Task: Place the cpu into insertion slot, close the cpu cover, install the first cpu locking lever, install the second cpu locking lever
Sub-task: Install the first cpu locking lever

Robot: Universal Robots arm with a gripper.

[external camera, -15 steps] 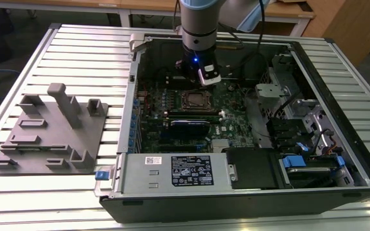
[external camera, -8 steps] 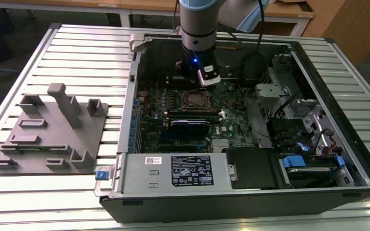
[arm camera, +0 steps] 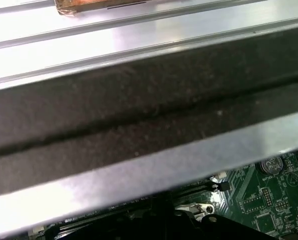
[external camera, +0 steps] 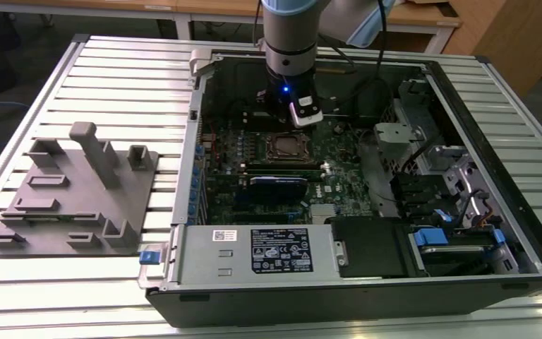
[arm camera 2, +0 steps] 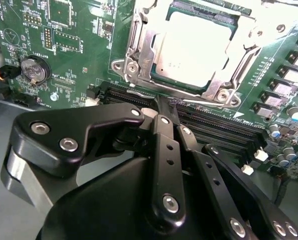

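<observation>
The main risk, as I judge it, is a slip: the gripper [arm camera 2: 161, 107] has its fingers drawn together into one narrow black tip with nothing visible between them, and that tip hangs just beside a thin locking lever [arm camera 2: 204, 102], a bright wire running along the near edge of the insertion slot [external camera: 285, 146]. A closed tip bearing on so slim a wire could skate off it and strike the long black memory slots [arm camera 2: 219, 127] right beneath, or scrape the green motherboard [arm camera 2: 78, 30] and its small parts. A lever that is pushed at an angle could also spring back without catching under its hook, and an uneven load on the frame could press the chip askew on the contacts. In the second wrist view the cpu [arm camera 2: 196, 47] lies flat in the socket, its pale silver top showing through the window of the cpu cover [arm camera 2: 138, 55], which appears to be folded down around it. The chip sits beyond the fingertips, near but apart from them, with the socket's edge and the wire between. In the exterior view the arm [external camera: 290, 42] stands upright inside the open computer case [external camera: 497, 141], directly behind the socket.
</observation>
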